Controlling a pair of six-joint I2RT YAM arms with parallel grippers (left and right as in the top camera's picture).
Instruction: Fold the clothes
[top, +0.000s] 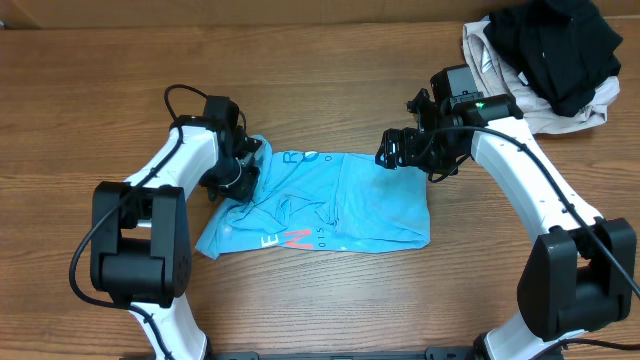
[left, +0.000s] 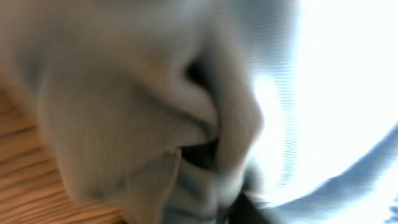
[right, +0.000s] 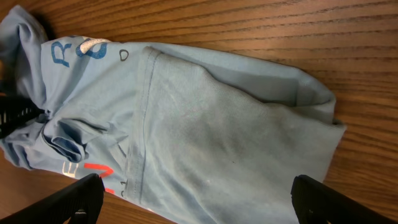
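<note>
Left hand: down at the left end of the t-shirt, narrowed onto a gathered bunch of cloth. Fingers buried in fabric, hardly any of them visible. Left wrist view is filled with blurred pale-blue folds pressed close to the lens, creases running into one pinch point low in the frame. In the right wrist view the same creases pull toward that hand, and the shirt edge beside it stands up off the table.

Right hand: spread wide, holding nothing. It hangs over the upper right edge of the shirt. Both fingers show at the lower corners of its own view, far apart, with flat blue cloth below and between them. The tips do not touch the fabric.

T-shirt: mid-table between the two arms, lying lengthwise left to right. Right part fairly smooth, with a seam line across it and a soft fold at the far right corner. Left part rumpled. Blue lettering near the upper edge; red-pink and white lettering near the lower edge.

Far right corner of the table, well apart from the shirt: a black garment heaped on a beige garment.
</note>
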